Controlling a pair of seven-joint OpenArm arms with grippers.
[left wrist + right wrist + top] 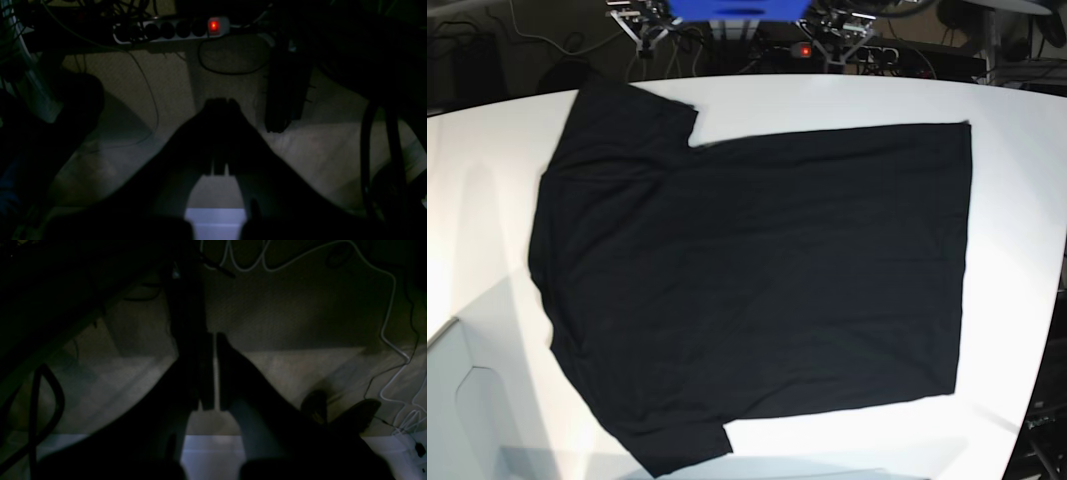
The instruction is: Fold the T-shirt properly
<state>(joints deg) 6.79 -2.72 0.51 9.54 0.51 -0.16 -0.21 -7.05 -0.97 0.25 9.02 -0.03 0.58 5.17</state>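
Black T-shirt (757,280) lies spread flat on white tabletop (1017,200), collar end at left of base view. Left pincer (218,103) and right pincer (213,340) closed, empty, hanging over floor. Risk: thin cloth bunches if pinched unevenly.

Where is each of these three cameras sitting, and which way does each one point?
Left wrist: on the left arm, aimed past its shut left gripper at a dim carpet and a power strip.
Right wrist: on the right arm, aimed past its shut right gripper at dim carpet and a white cable.
Base: overhead, looking down on the white table and the flat black T-shirt; both arms' grippers show at the top edge.
Shared: both wrist views show dark carpet below the table, not the T-shirt.
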